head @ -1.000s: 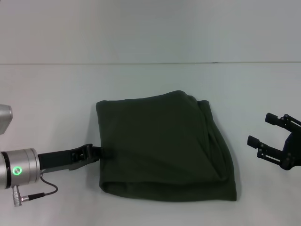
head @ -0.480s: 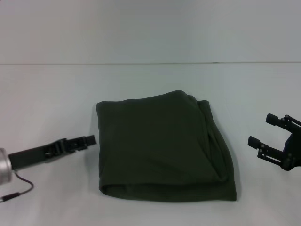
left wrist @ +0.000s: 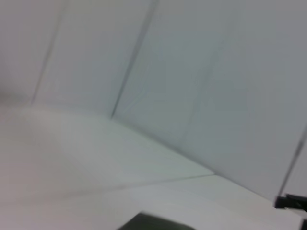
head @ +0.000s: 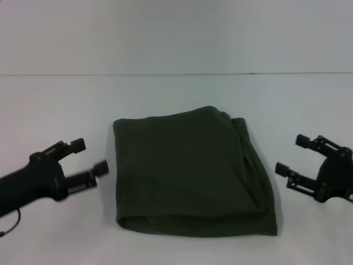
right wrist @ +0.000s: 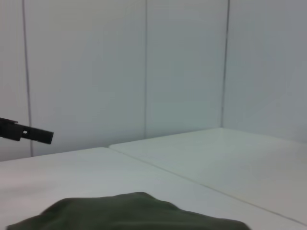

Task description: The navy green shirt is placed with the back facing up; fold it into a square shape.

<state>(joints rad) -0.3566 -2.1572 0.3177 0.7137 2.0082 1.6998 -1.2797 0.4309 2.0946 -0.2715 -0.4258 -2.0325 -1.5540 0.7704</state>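
The navy green shirt (head: pixel 193 171) lies folded into a rough square in the middle of the white table, plain dark olive side up, with rounded folds along its right and near edges. My left gripper (head: pixel 90 156) hovers just off the shirt's left edge, open and holding nothing. My right gripper (head: pixel 291 154) is off the shirt's right edge, also open and empty. The right wrist view shows the shirt (right wrist: pixel 129 213) low in the picture and a finger of the left gripper (right wrist: pixel 26 133) beyond it. A corner of the shirt (left wrist: pixel 153 223) shows in the left wrist view.
The white table (head: pixel 176 94) runs back to another white tabletop, its far edge a thin line, with a pale wall beyond. Bare tabletop surrounds the shirt on all sides. No other objects are in sight.
My left gripper has drawn back from the shirt's left edge, lifted and turned so both fingers show apart. My right gripper has shifted slightly toward the shirt. The shirt has not moved.
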